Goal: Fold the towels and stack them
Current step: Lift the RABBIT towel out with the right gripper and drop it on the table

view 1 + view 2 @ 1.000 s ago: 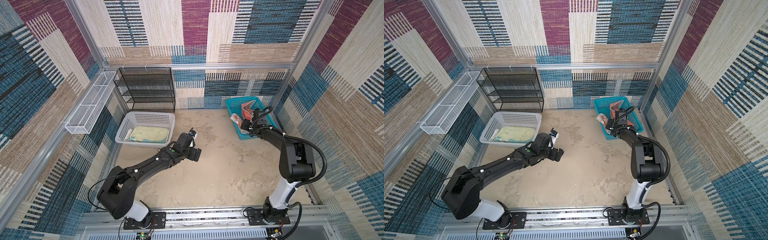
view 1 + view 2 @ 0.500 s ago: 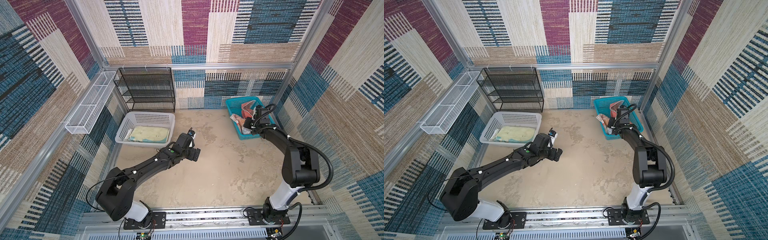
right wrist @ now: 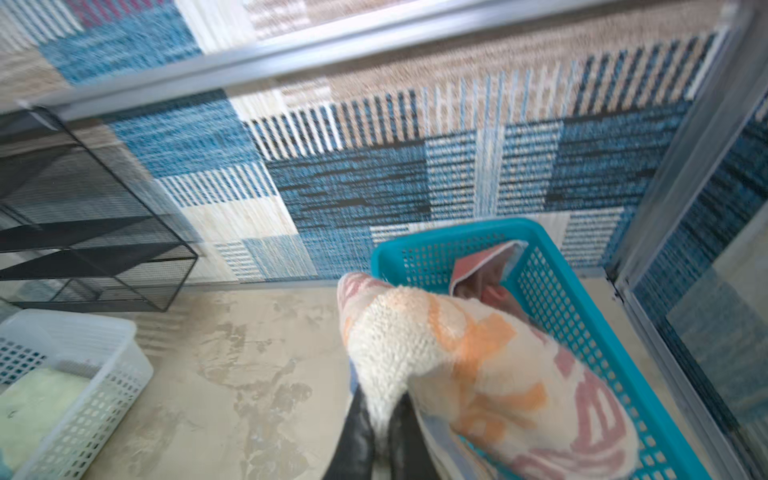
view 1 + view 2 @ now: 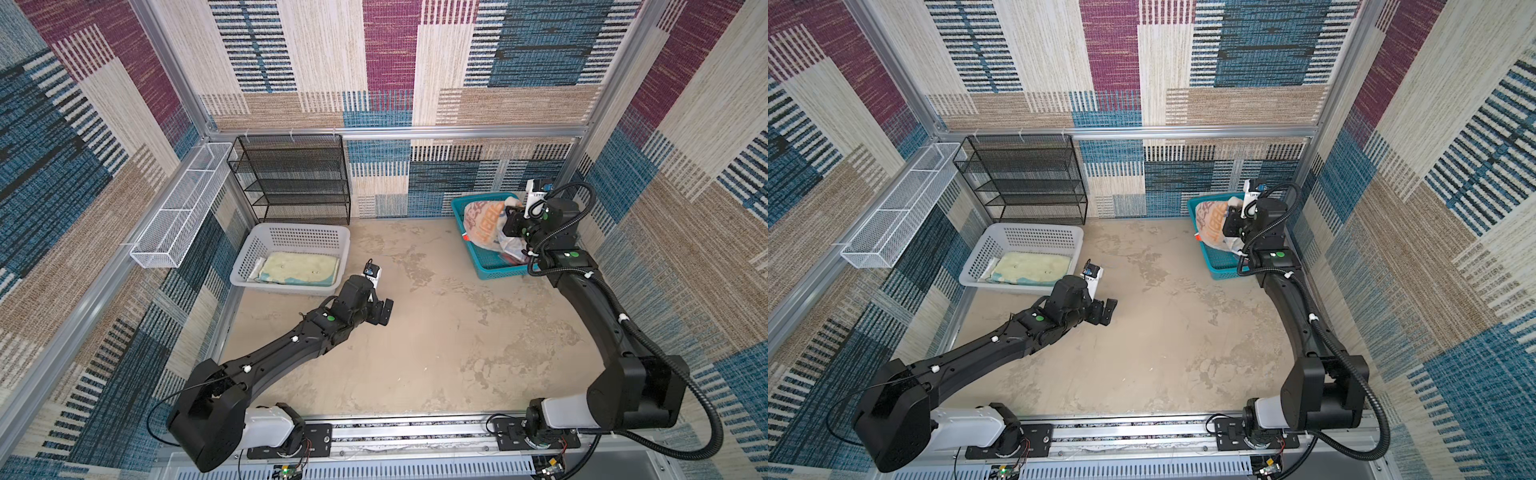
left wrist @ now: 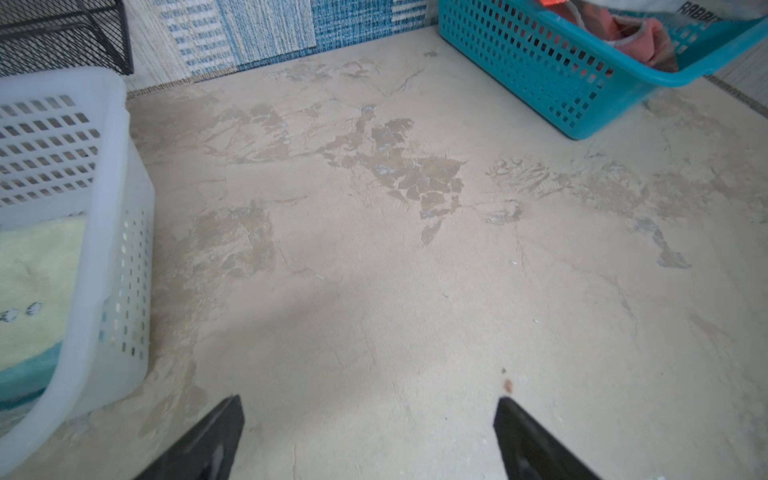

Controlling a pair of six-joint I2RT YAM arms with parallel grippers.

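My right gripper is clamped tight on a pinch of the lettered towel, at the far right over the teal basket. I hold it by one small bit so the cloth hangs free. Most of it droops over the basket's left part, and I cannot tell whether its low end touches the basket. A coral towel lies crumpled underneath in the basket, so I judge the lift should go straight up, or one may drag the other out. My left gripper hovers empty, its jaws wide apart, low over the bare table, just right of the white basket. I judge it is placed there because that clear middle is where the towel must be spread for folding. The yellow towel lies folded flat in the white basket at the left. That looks like the start of the stack, so the task seems early.
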